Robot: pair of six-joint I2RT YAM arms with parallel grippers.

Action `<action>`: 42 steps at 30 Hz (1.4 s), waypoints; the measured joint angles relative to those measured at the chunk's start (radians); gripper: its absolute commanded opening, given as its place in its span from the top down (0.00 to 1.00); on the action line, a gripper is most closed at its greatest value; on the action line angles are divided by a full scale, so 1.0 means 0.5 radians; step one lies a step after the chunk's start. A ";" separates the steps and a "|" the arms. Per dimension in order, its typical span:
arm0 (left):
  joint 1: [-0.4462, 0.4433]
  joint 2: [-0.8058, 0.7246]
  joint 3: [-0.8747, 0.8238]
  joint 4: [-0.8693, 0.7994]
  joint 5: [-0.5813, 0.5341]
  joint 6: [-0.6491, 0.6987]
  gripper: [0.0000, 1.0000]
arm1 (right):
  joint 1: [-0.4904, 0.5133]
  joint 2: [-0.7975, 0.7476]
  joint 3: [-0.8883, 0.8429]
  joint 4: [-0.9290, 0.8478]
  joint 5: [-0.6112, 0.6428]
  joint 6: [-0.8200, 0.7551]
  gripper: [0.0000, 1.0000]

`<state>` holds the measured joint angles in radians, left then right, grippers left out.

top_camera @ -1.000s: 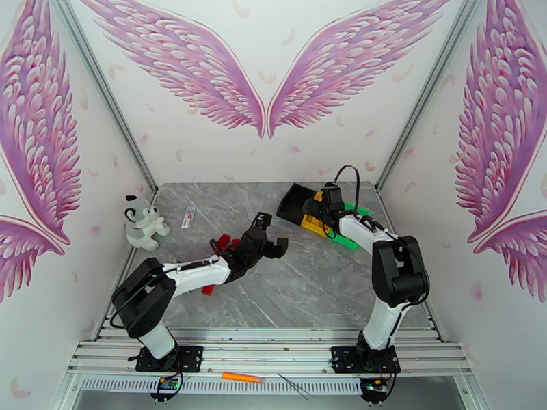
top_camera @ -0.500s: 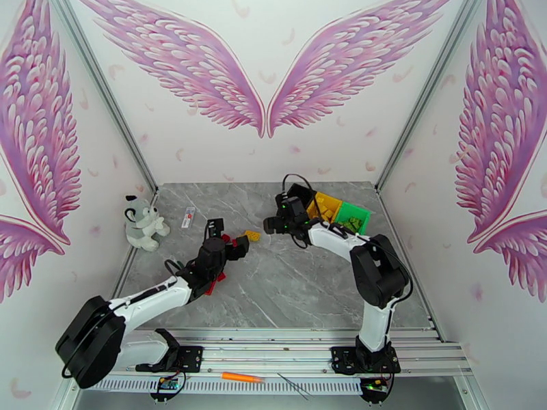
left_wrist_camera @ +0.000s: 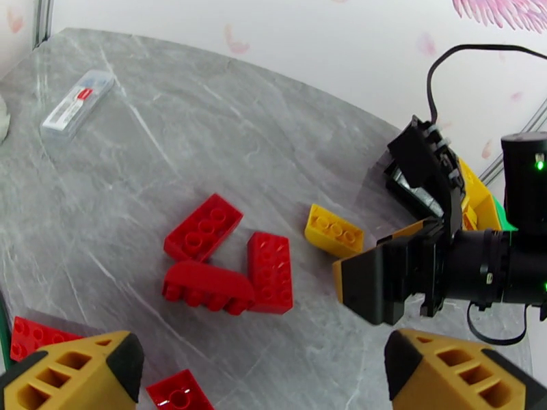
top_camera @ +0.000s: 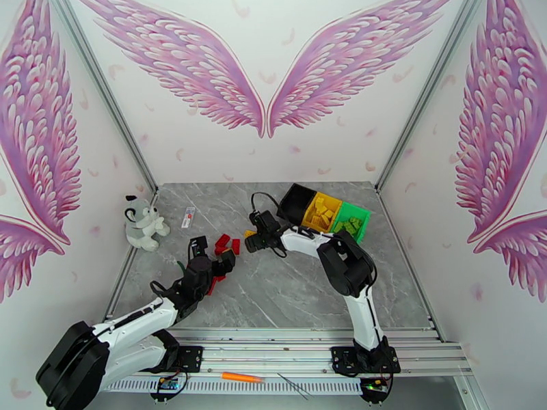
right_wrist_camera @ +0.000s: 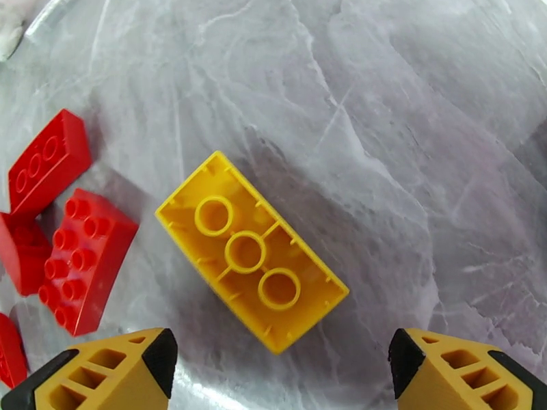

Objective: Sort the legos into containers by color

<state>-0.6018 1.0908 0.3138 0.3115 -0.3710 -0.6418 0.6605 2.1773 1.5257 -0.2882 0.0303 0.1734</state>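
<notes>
Marble table (right_wrist_camera: 410,97); the right gripper (right_wrist_camera: 284,370), fingers spread wide, hovers over an upturned yellow lego brick (right_wrist_camera: 251,251) lying diagonally just ahead of them, red bricks (right_wrist_camera: 82,261) to its left. Turning the wrist to pinch its narrow width seems wisest.

Enclosure: three white walls around a worktop (top_camera: 294,295) of grey marble-pattern surface with pale veining, matt, lightly reflective in the wrist views.

Back wall (top_camera: 267,162): a pair of large pink feathered wings (top_camera: 191,63), tips spread outward, meeting low at centre. Small pink feather marks scattered around them.

Left wall (top_camera: 41,268) and right wall (top_camera: 519,281): further pink wing prints.

Corners: a silver metal post at rear left (top_camera: 102,90) and at rear right (top_camera: 424,90), both running down to the worktop's far corners.

Near edge: silver aluminium rails (top_camera: 273,350) across the full width, with a white slotted strip (top_camera: 273,385) below.

Lighting: even, diffuse, shadows soft.
</notes>
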 measured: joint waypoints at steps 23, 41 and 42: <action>-0.001 0.078 -0.029 0.078 0.047 -0.040 0.01 | -0.008 0.446 0.817 -0.402 0.126 0.147 0.50; -0.094 0.636 0.453 0.145 0.204 0.030 0.01 | -0.118 -0.179 -0.069 -0.136 0.023 0.208 0.66; -0.108 0.685 0.511 0.151 0.214 0.039 0.01 | -0.136 -0.256 -0.144 -0.111 0.024 0.216 0.66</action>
<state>-0.6559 1.4334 0.5694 0.3870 -0.2642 -0.6224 0.5926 2.0491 1.4536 -0.3439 0.0425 0.2813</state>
